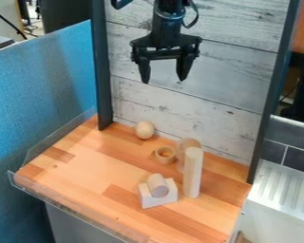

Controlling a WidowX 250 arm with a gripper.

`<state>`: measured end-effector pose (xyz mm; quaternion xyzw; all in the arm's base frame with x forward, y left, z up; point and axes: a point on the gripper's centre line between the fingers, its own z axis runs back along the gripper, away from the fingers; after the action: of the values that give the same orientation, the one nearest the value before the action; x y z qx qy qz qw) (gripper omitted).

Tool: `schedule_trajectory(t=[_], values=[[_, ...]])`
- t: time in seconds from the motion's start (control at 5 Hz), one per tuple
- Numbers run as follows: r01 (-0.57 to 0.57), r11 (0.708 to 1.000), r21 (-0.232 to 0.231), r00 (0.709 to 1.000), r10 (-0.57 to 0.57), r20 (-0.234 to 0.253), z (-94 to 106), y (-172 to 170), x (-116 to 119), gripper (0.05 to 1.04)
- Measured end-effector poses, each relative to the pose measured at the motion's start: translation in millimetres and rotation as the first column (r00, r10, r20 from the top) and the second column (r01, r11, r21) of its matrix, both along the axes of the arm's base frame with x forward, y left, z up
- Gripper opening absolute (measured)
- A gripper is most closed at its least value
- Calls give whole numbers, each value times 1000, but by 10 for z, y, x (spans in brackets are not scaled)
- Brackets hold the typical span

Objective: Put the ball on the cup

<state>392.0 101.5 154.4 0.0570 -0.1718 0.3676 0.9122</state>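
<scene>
High above the rear of the wooden table, my gripper [163, 78] hangs with its fingers spread apart and nothing between them. The pale wooden ball [144, 130] rests on the table near the back wall, below and slightly left of the gripper. To the ball's right and a little nearer the camera sits a small round wooden cup [165, 154], its hollow facing up. Nothing lies on top of that cup.
A tall upright wooden cylinder [193, 172] stands right of the cup, partly covering a rounded wooden piece [187, 145] behind it. Nearer the camera, a short cylinder [157, 185] lies in a notched block [159, 200]. Clear raised edging [59, 135] borders the table's left side.
</scene>
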Motion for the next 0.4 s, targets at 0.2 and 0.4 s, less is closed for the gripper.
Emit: schedule_trajectory(t=[0.2, 0.4], values=[[-2, 1000, -8, 999, 1, -38, -152, -5, 6, 1001], [-27, 1000, -4, 996, 27, -88, -360, 66, 171, 1001]])
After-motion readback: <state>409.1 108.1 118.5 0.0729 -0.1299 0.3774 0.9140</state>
